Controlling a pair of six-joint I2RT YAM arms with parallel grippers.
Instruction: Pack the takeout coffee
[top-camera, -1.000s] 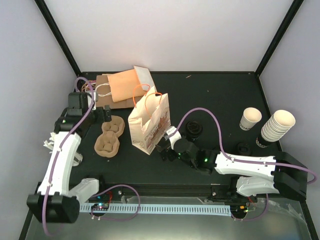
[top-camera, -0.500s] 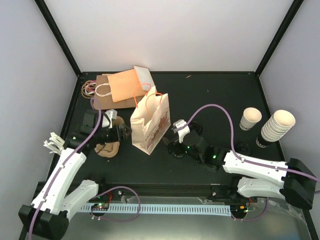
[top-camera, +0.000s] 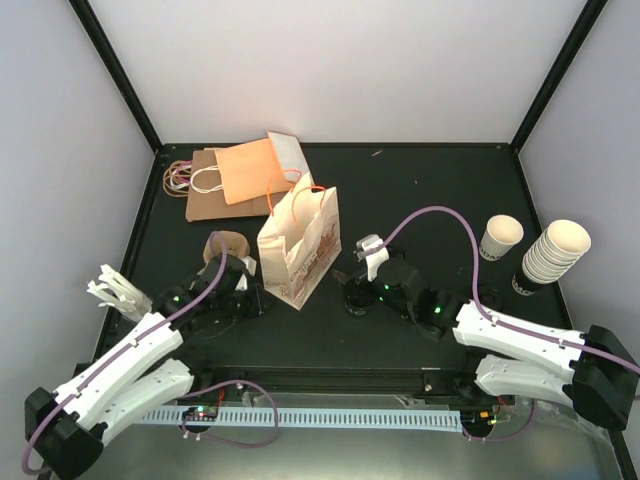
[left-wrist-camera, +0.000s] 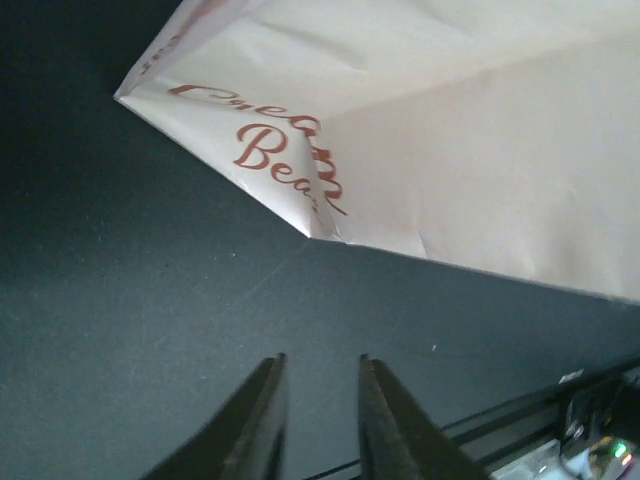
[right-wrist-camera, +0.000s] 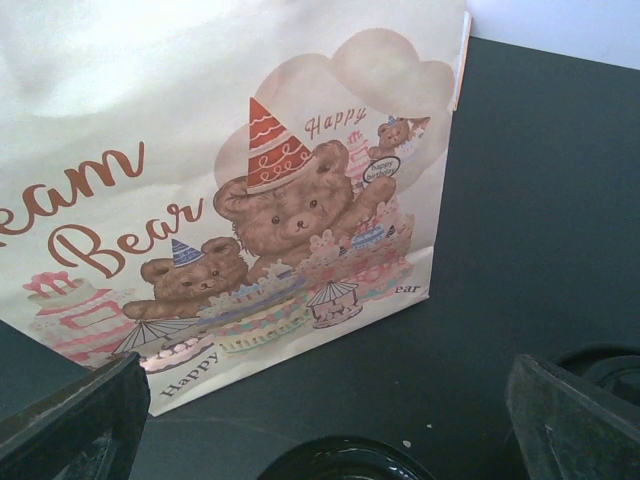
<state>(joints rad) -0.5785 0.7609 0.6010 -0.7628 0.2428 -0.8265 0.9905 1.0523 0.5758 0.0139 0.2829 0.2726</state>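
The takeout coffee cup (top-camera: 500, 238) stands upright near the table's right edge, just beside the tall cup stack (top-camera: 553, 252) and well apart from both arms. A printed paper bag (top-camera: 298, 250) stands mid-table between the arms. Flat bags (top-camera: 245, 175) lie at the rear left corner, and a tan cup carrier (top-camera: 228, 243) sits half hidden behind the left arm. The left fingers (left-wrist-camera: 255, 425), low by the bag's near corner, are almost closed on nothing. The right fingers (right-wrist-camera: 80, 420) are spread wide and empty, facing the bag's printed side over a black lid (right-wrist-camera: 330, 460). Open table (top-camera: 430, 190) lies toward the rear right corner.
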